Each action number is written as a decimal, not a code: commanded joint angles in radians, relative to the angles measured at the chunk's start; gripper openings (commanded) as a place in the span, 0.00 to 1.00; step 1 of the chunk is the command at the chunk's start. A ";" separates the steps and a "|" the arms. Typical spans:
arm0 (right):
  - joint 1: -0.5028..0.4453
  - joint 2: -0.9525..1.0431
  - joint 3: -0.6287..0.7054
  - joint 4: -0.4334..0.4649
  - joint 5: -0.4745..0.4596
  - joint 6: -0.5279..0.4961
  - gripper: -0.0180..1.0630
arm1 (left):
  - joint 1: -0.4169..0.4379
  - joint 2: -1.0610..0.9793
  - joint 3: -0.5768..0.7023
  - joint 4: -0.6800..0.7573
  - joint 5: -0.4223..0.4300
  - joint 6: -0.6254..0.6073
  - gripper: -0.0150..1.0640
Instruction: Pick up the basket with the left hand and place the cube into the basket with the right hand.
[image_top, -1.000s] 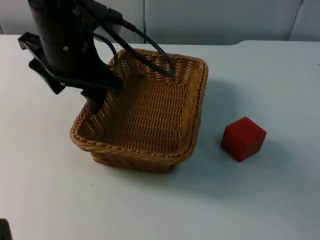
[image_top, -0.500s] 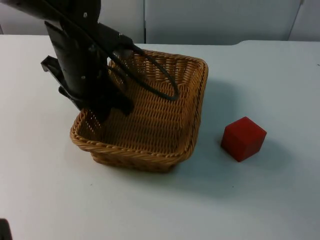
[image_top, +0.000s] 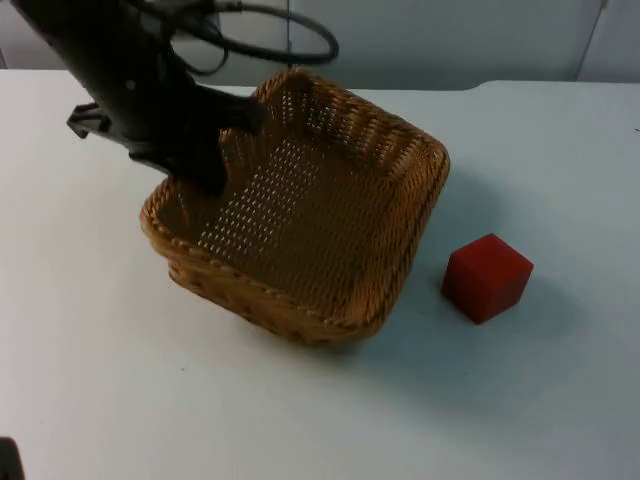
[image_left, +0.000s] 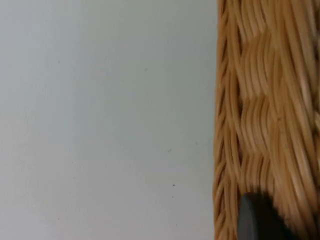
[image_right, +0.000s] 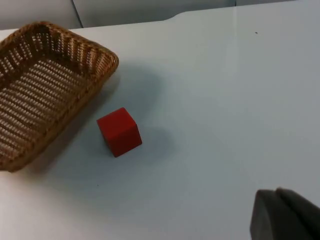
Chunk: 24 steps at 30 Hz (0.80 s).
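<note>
At the basket's (image_top: 310, 215) left rim, the left gripper (image_top: 205, 175) pinches the wicker wall, and the basket hangs tilted, its far side raised off the table (image_top: 560, 400). The left wrist view has a fingertip (image_left: 255, 220) pressed against the weave. The cube (image_top: 487, 277) sits apart, beside the basket's right side. From the right wrist view the right gripper (image_right: 282, 215) waits well back from the cube (image_right: 119, 132); its fingers are shut.

The basket (image_top: 300, 215) sits left of centre on the table (image_top: 520, 420), tipped so its far-left side is raised. The left gripper (image_top: 205, 170) is at that far-left rim, one finger inside the basket. The cube (image_top: 487, 277) stands on the table just right of the basket, apart from it. The right gripper (image_right: 282, 215) hangs above the table, well right of the cube.
</note>
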 joint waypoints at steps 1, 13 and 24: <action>0.003 -0.004 0.005 0.004 -0.011 0.001 0.02 | 0.034 -0.081 0.001 -0.093 0.029 0.032 0.01; 0.003 -0.004 0.005 0.004 -0.011 0.001 0.02 | 0.111 -0.199 0.001 -0.095 0.141 0.015 0.01; 0.003 -0.004 0.005 0.002 -0.013 0.001 0.02 | 0.109 -0.199 0.001 -0.096 0.151 0.015 0.01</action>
